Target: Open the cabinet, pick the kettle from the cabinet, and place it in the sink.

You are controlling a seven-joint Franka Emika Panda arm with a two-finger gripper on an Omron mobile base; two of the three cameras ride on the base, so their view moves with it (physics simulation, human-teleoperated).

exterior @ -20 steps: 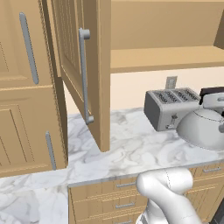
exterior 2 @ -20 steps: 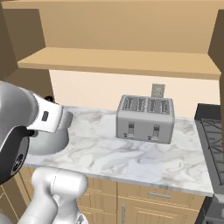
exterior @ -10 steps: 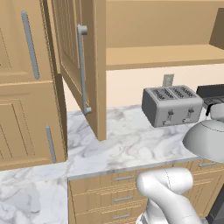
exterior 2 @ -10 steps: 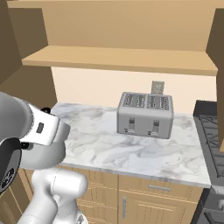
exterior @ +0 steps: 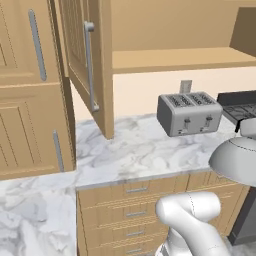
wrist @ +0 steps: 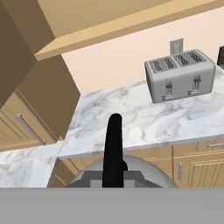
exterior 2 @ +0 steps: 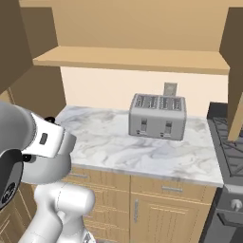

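At the right edge of the left base frame you carry the squat silvery-grey metal kettle, rigid, smooth, probably weighty; the gripper is shut on its black top handle.

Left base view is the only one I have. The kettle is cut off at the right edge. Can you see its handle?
Observer: Yes. In the hand view the black handle stands upright over the kettle, close to the camera.
Operator: Is the pincer shut on it?
Observer: Yes, the kettle is held up by it, though the fingers are not clear there.
Operator: Where is the arm's wrist?
Observer: The right base view shows the wrist in front of the left end of the counter.
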